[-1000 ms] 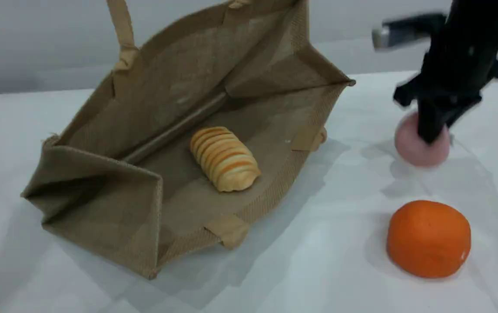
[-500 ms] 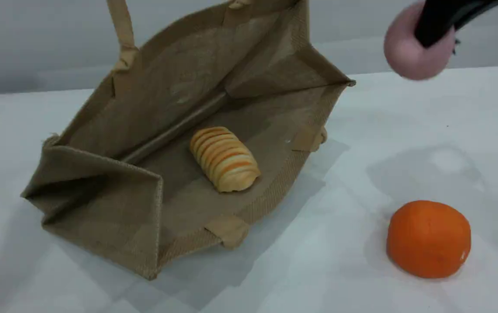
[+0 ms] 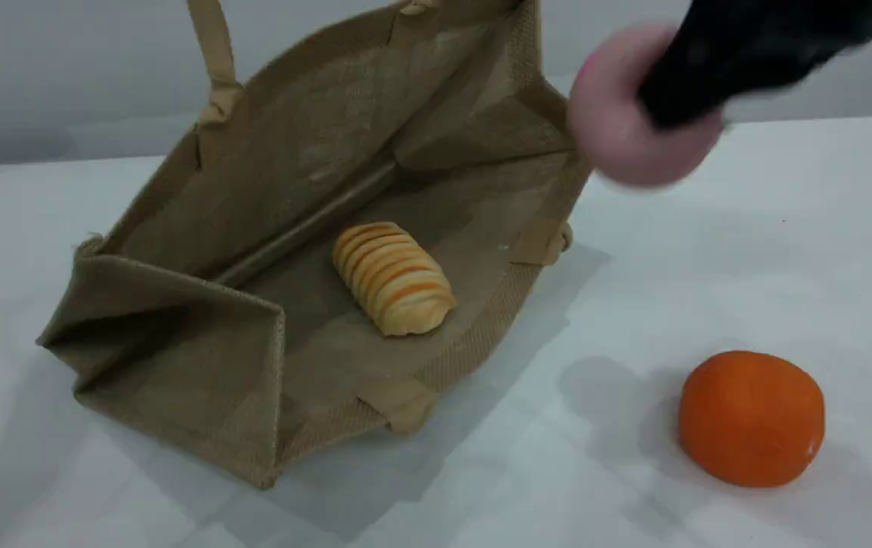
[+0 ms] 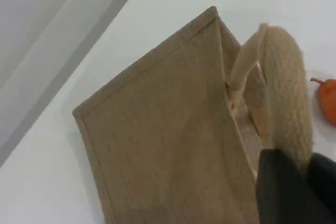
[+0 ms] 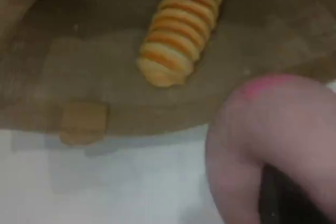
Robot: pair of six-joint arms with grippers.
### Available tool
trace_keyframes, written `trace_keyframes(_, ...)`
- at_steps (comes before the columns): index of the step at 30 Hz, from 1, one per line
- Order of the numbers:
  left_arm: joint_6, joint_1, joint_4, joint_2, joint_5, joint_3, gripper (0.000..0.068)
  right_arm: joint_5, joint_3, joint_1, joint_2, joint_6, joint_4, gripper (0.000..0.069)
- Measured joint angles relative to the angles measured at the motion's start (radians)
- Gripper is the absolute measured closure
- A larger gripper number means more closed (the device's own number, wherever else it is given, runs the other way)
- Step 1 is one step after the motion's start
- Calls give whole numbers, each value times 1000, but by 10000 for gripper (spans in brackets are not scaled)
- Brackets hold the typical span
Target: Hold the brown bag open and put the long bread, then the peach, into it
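Motion smears the small round pale pink peach point(image 3: 618, 122), its right side covered by the blurred black right gripper point(image 3: 683, 87), itself cut off at the top edge. The large tan-brown woven jute bag point(image 3: 307, 144) loses its far rim and beige rope-like handle point(image 3: 211, 53) there too. In the left wrist view the dark left gripper point(image 4: 294, 187) hides the handle's end; the bright orange round fruit point(image 4: 328, 100) is cropped.
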Motion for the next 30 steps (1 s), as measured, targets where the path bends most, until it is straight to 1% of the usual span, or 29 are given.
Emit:
trace_keyframes(3, 0, 0, 0, 0, 0, 0, 597, -107, 16, 43, 32, -93, 81, 670)
trace_keyframes(7, 0, 0, -1, 0, 0, 0, 597, -214, 16, 89, 95, -186, 167, 670)
trace_keyframes(10, 1, 0, -1, 0, 0, 0, 597, -285, 14, 118, 147, -237, 208, 668)
trace_keyframes(12, 1, 0, -1, 0, 0, 0, 597, -315, -7, 134, 193, -261, 212, 668)
trace_keyframes(15, 1, 0, -1, 0, 0, 0, 597, -314, -57, 148, 258, -262, 212, 668)
trace_keyframes(20, 1, 0, -3, 0, 1, 0, 597, -280, -173, 150, 379, -262, 211, 668)
trace_keyframes(25, 1, 0, -3, 0, 1, 0, 597, -241, -312, 151, 496, -262, 211, 668)
trace_keyframes(30, 1, 0, -3, 0, 1, 0, 597, -228, -409, 159, 594, -262, 217, 664)
